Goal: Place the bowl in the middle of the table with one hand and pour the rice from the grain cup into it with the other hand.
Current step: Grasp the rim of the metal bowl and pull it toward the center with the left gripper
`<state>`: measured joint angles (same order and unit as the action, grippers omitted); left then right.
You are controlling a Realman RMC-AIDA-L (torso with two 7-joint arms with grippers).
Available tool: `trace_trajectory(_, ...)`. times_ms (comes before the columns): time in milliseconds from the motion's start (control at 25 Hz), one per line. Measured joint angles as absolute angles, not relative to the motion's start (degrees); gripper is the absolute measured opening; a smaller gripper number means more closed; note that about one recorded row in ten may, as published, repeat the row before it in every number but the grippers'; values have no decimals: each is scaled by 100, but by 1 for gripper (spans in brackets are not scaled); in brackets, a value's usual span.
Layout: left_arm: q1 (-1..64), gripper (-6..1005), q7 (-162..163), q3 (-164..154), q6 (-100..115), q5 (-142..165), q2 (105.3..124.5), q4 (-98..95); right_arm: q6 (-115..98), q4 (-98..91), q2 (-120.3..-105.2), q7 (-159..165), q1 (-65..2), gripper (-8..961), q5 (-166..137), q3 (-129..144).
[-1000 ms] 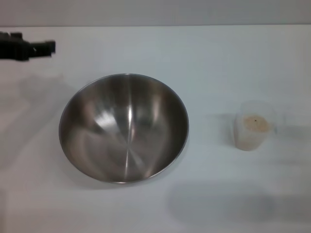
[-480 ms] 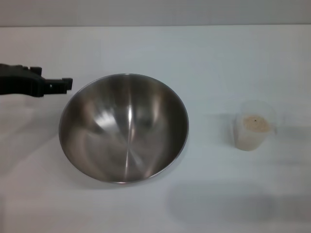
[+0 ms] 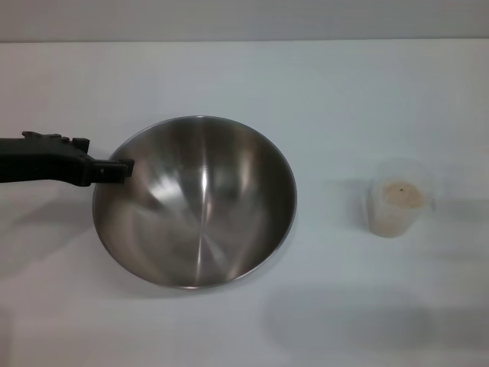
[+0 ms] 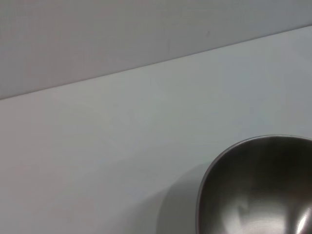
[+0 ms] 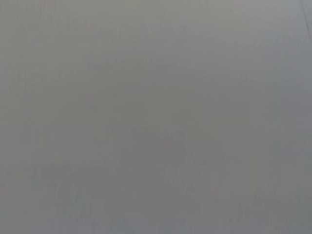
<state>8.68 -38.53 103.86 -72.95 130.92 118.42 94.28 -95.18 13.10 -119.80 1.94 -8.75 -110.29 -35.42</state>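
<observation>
The bowl, a large shiny steel one, sits empty on the white table, a little left of the middle. My left gripper reaches in from the left, and its tip is at the bowl's left rim. The left wrist view shows part of the bowl close by. The grain cup stands upright to the right of the bowl, well apart from it, with the rice inside. My right gripper is out of view, and its wrist view shows only a plain grey surface.
The table's far edge runs along the top of the head view, with a grey wall behind it. A soft shadow lies on the table at the front right.
My left gripper has moved right and toward me, from the far left of the table to the bowl's left rim. The bowl and the cup have not moved.
</observation>
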Motion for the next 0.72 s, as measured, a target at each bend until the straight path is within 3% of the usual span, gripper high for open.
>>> trace_trajectory(720,833,839,-4160,10078,-6981,13107,11835,8977,-9518,1310,-11979,193,-771,827,-11058,-3475)
